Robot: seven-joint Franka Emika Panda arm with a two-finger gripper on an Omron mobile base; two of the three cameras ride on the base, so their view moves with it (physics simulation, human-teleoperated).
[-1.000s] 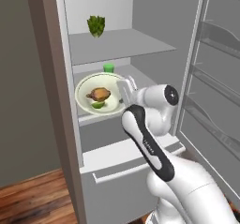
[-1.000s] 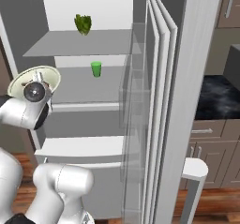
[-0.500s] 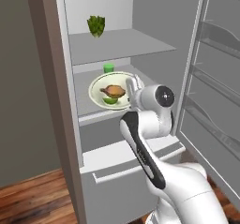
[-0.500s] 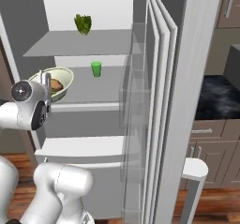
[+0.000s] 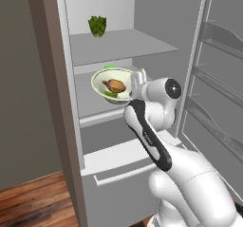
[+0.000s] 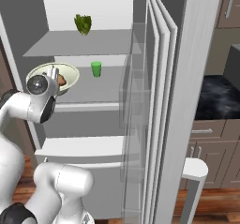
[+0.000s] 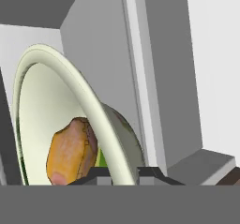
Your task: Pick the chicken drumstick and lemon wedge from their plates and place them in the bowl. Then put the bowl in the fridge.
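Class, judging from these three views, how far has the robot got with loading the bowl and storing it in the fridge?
Done: the chicken drumstick and lemon wedge lie in the bowl. In hand: the gripper is shut on the bowl's rim, holding it tilted inside the open fridge, over its middle shelf. Left: set it down on the shelf and let go.
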